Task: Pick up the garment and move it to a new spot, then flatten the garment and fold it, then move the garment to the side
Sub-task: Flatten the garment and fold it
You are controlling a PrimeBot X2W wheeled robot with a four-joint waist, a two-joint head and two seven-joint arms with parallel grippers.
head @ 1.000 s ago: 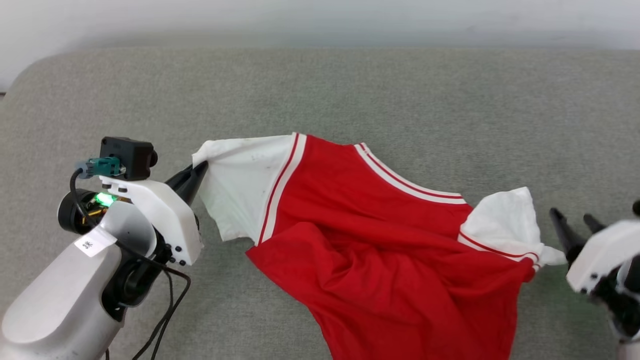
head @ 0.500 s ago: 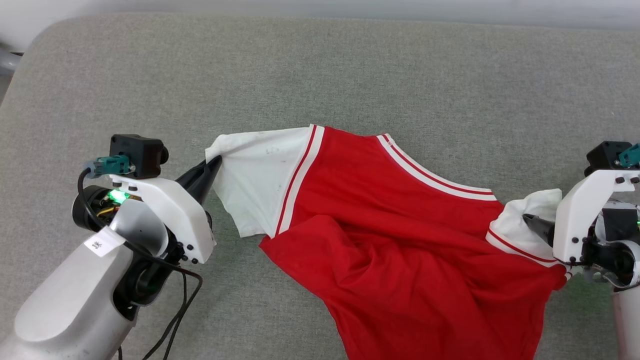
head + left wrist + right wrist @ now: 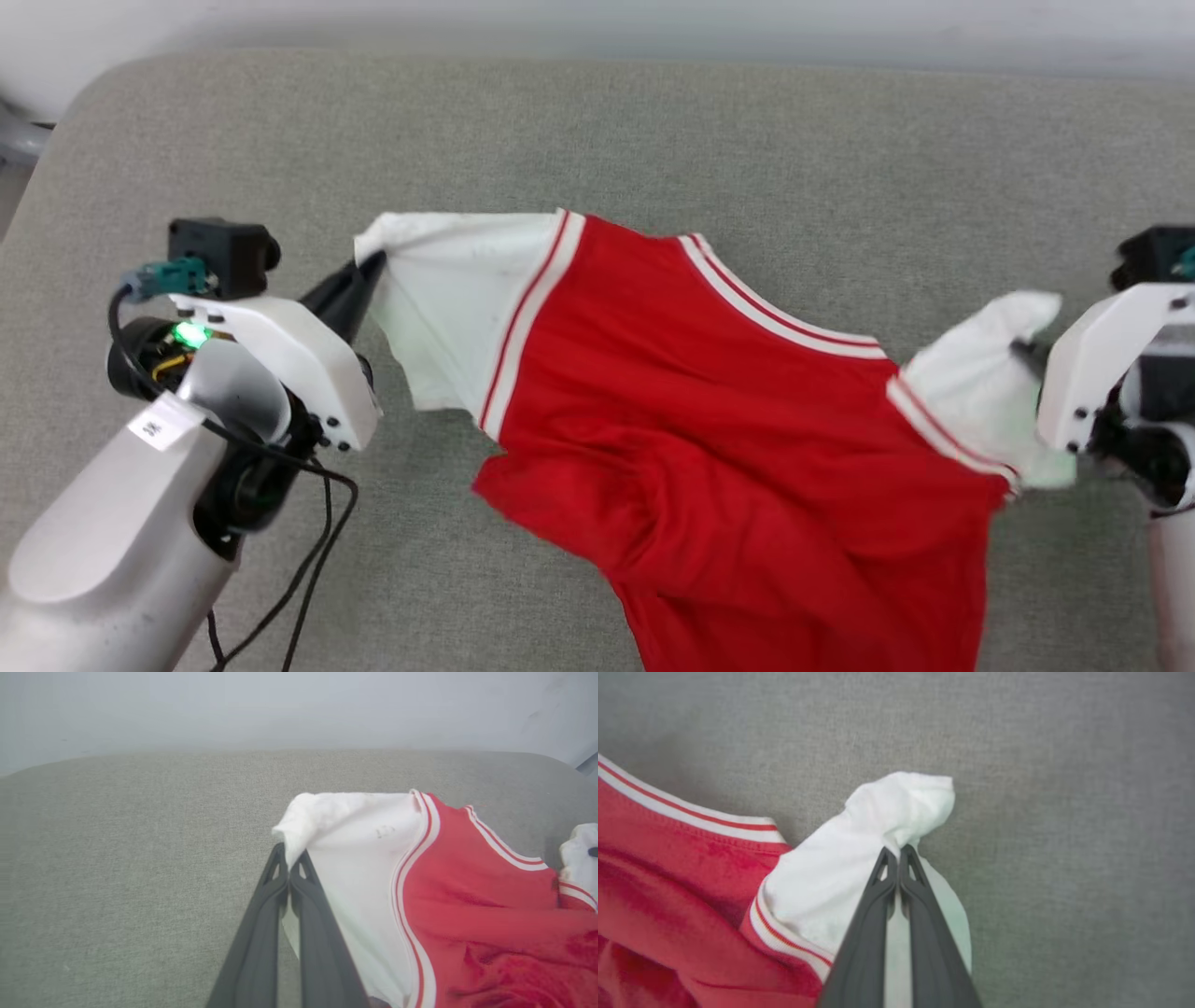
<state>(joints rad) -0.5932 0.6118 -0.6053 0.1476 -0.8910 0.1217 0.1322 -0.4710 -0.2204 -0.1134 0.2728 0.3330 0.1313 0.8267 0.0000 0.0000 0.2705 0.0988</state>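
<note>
Right pincer (image 3: pixel 899 851) is now clamped shut on the bunched tip of the right sleeve (image 3: pixel 878 826). A second ago it was wide open and parked off to the side of the cloth, so that's the new bit. Left pincer (image 3: pixel 289 858) is pinched tight on the edge of the left sleeve (image 3: pixel 355 830), same as a second back. So the garment (image 3: pixel 728 448) is now held at both sleeves and strung between the two arms. The striped neckline is pulled fairly straight, while the red body lies rumpled on the grey fabric surface (image 3: pixel 653 131) and runs off toward the near edge. Looks to me like it's set up for a two-handed lift to the new spot. Flattening and folding are all still to do, I'd say.
</note>
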